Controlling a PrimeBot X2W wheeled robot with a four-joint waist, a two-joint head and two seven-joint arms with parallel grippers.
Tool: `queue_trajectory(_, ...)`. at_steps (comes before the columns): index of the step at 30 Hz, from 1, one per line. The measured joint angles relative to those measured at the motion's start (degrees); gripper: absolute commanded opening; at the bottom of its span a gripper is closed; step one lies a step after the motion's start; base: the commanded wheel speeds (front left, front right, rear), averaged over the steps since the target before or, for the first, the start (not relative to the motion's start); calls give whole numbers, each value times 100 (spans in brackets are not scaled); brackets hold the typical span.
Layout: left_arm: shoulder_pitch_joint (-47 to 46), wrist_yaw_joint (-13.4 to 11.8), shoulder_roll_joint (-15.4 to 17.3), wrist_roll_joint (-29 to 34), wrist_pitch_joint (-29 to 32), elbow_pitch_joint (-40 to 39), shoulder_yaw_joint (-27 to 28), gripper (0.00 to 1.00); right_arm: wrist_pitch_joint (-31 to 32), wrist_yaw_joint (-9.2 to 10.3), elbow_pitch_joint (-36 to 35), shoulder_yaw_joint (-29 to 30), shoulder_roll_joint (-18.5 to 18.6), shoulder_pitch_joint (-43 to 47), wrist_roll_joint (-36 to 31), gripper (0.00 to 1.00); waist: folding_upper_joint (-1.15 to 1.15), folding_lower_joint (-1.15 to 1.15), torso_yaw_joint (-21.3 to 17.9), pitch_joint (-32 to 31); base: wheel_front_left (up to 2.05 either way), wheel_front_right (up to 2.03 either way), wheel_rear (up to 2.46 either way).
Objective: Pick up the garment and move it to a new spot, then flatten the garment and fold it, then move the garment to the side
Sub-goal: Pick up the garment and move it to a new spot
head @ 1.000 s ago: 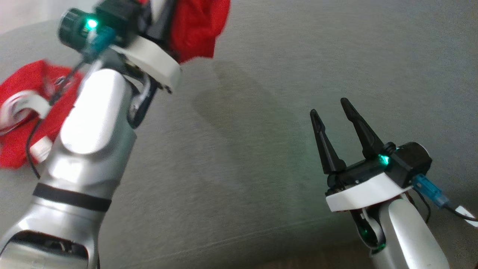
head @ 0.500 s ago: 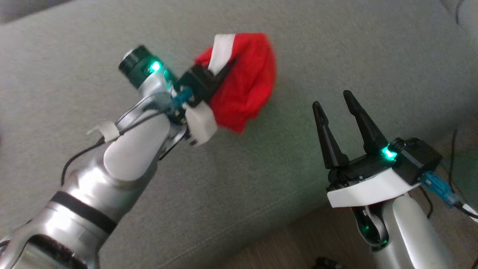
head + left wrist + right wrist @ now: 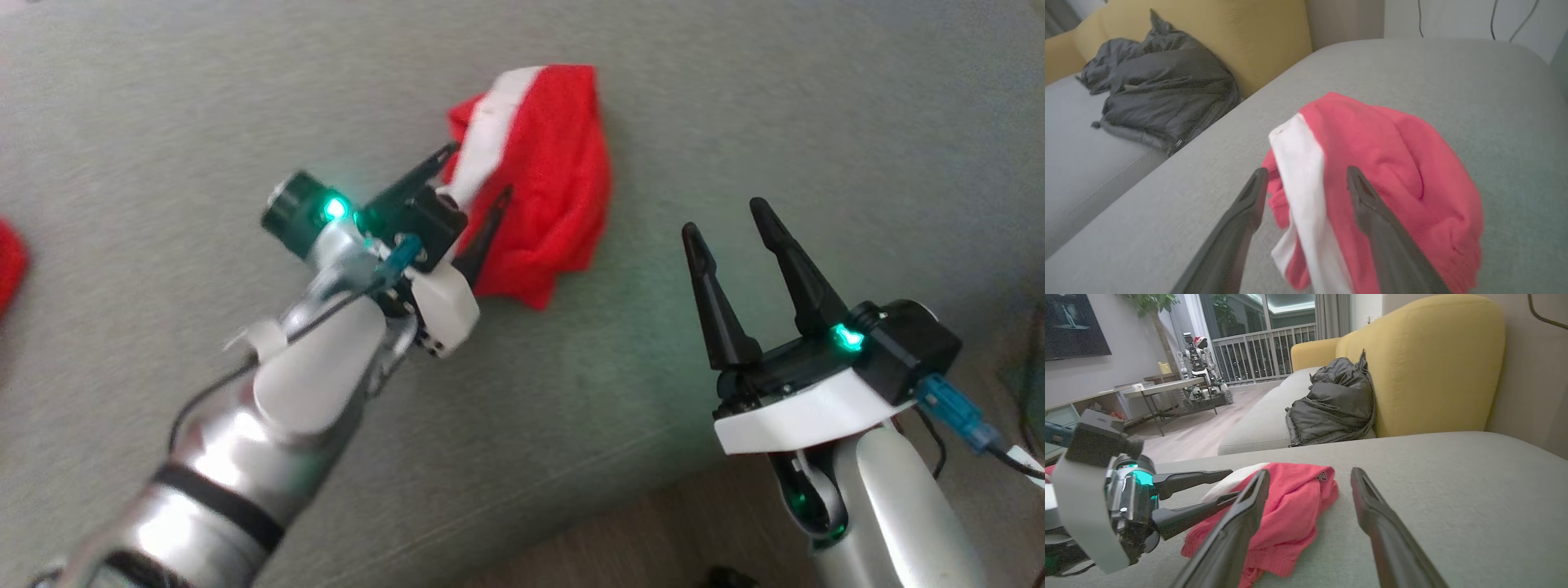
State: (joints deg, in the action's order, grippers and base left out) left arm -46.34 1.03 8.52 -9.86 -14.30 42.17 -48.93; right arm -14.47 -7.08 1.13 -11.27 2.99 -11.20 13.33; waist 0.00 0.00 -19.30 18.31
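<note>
Head view: the red garment lies bunched at upper centre on the grey cushion. The left gripper stands spread astride its white band, gripping nothing. The right gripper, lower right, gapes empty. It looks soft, light and floppy, so I'd pinch a hem edge.

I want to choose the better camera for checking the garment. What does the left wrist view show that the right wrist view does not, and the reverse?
Left wrist view: the garment's white band from close, lying between the open jaws, and cables on the wall. Right wrist view: the right gripper, open, plus a table, another robot and a balcony railing behind. Both: the left gripper, the red garment bunched on the grey cushion, the dark jacket and the yellow sofa back.
</note>
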Motion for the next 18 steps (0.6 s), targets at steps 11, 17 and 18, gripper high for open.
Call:
queue_trajectory(11,1827,-776,-66,-608,0,-1920,944,100,0,0,159,11,2,103,-226,100,0,0,1189,-466,0,0,0)
queue_trajectory(17,2969,-1240,-118,-694,0,-2976,1828,100,0,0,290,204,1,395,-309,100,0,0,1925,-860,0,0,0)
queue_trajectory(18,3139,-1269,-133,-688,0,-3089,1926,100,0,0,307,244,1,430,-350,100,0,0,2011,-922,0,0,0)
